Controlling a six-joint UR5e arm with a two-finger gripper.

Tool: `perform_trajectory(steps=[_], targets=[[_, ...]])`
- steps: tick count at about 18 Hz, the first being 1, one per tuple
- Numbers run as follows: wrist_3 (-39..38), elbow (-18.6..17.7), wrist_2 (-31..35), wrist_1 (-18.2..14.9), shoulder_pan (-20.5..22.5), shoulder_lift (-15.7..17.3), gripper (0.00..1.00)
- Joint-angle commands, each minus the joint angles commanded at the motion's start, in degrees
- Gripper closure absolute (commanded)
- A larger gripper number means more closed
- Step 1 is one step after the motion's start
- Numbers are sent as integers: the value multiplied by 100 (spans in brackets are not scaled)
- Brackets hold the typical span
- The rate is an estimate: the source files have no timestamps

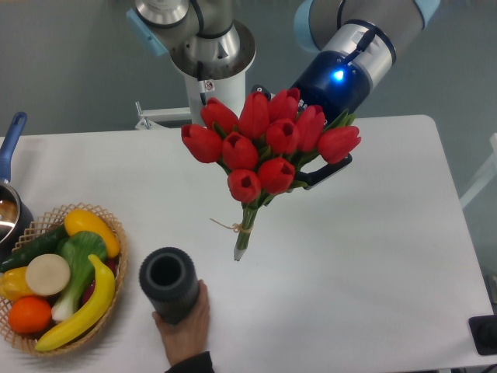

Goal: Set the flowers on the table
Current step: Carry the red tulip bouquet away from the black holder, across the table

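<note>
- Wicker basket (116, 233) w/ fruit & veg sits at approx 8 o'clock of the table (373, 256); dark pot (11, 203) w/ blue handle just beyond it at 9 o'clock, cut by the frame edge.
- Black ribbed cylinder (168, 283) stands near the front edge at approx 7 o'clock, w/ a person's hand (186, 325) wrapped round its base from below.
- Red tulips, i.e. the flowers (264, 144), hang around table centre, heads fanned toward 12 o'clock, stems running down to a tip at 6 o'clock. Twine (230, 226) ties the stems low down. Can't tell if the stem tip touches the top.
- Handling, as a guess: light, floppy bunch; heads & leaves crush easily, stems bend. Best hold is the stem bundle near or just above the tie, never the blooms.
- Gripper (322, 167) comes in from approx 2 o'clock of the bunch, mostly hidden behind blooms; one dark finger shows at the bunch's right side. Closed around the bunch up near the heads, as far as can be seen; exact gap not visible.
- Arm: blue-lit wrist (342, 78) angled down-left from the top right corner; robot base (206, 47) at 12 o'clock.
</note>
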Motion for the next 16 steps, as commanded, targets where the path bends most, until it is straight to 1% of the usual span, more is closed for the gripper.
perform_trajectory(steps=[8, 10, 16], targets=[[0, -35, 0, 0, 132, 79, 50], [-8, -35, 0, 0, 237, 105, 50], [-35, -44, 9, 0, 299, 123, 50]])
